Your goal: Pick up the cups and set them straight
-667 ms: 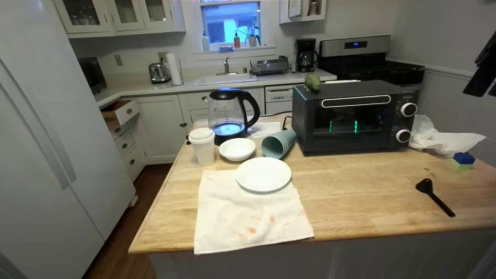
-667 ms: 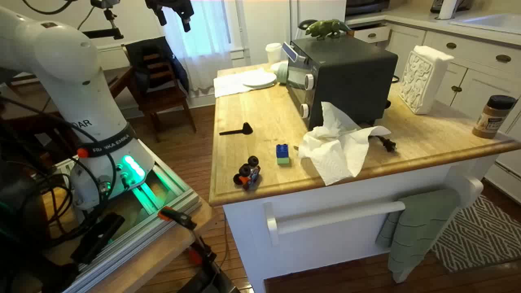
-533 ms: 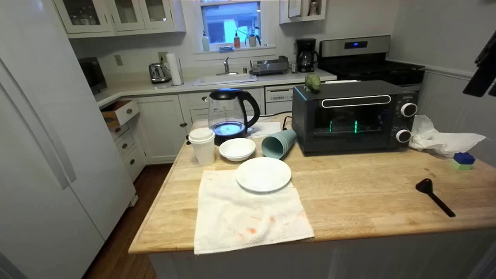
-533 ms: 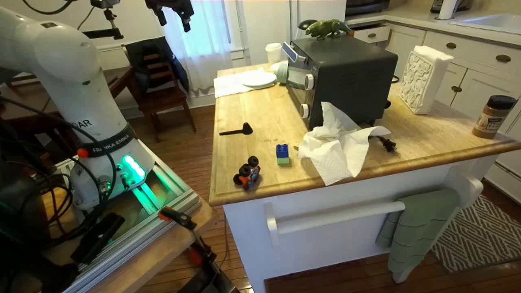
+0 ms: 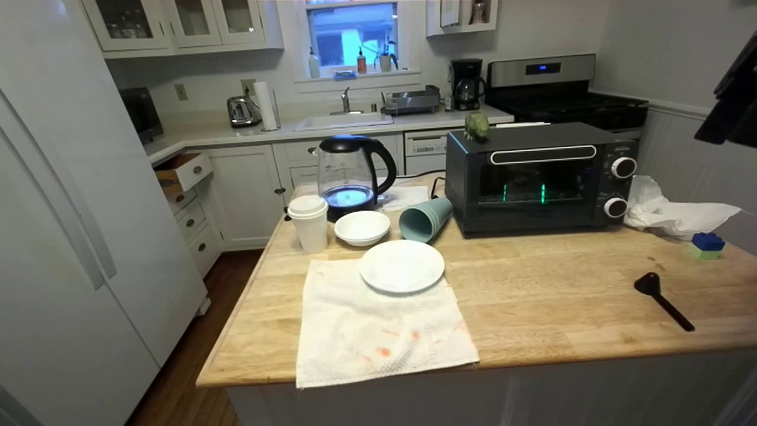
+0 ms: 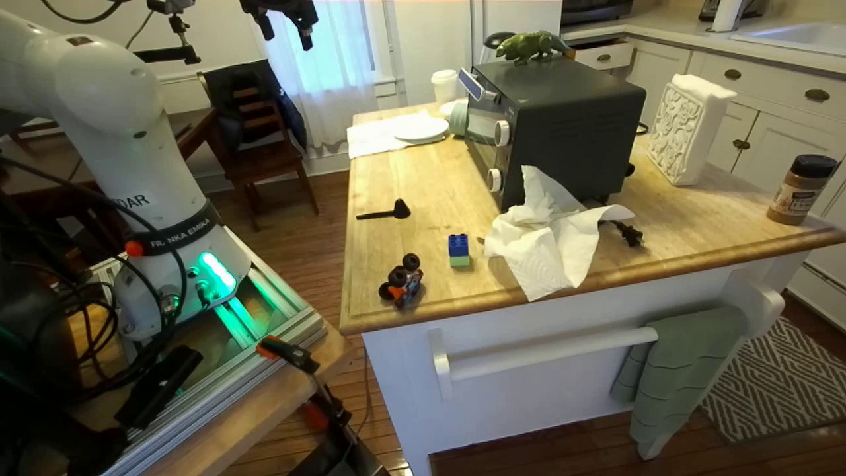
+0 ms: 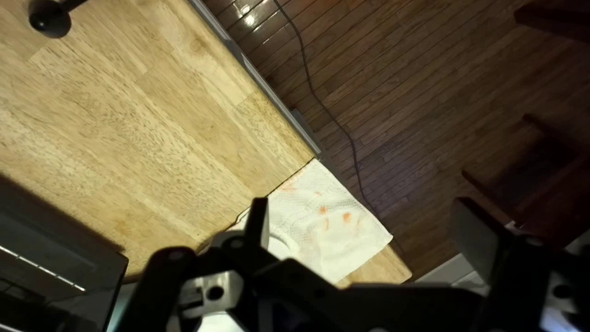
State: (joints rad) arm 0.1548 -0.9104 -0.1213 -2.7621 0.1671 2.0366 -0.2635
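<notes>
The pale teal cups (image 5: 436,213) lie on their side on the wooden table, seemingly nested in one stack. Their mouth faces the plate and their base is close against the toaster oven's side. In an exterior view the teal cups (image 6: 458,120) are partly hidden by the oven. In the wrist view only a small teal patch (image 7: 120,303) shows at the lower left, mostly behind the gripper. My gripper (image 7: 362,203) is open with nothing between its fingers. In an exterior view the gripper (image 6: 287,37) hangs high, well away from the cups; it also shows at an exterior view's right edge (image 5: 730,109).
A toaster oven (image 5: 532,177) stands beside the cups. A white bowl (image 5: 362,227), plate (image 5: 402,266) on a cloth (image 5: 378,331), lidded white cup (image 5: 310,231) and glass kettle (image 5: 349,171) are near. A black spoon (image 5: 662,300), blocks (image 6: 459,250) and crumpled paper (image 6: 552,231) lie farther off.
My gripper has moved slightly, a little right and down in an exterior view and a little left in the other. The cups and other things have not moved.
</notes>
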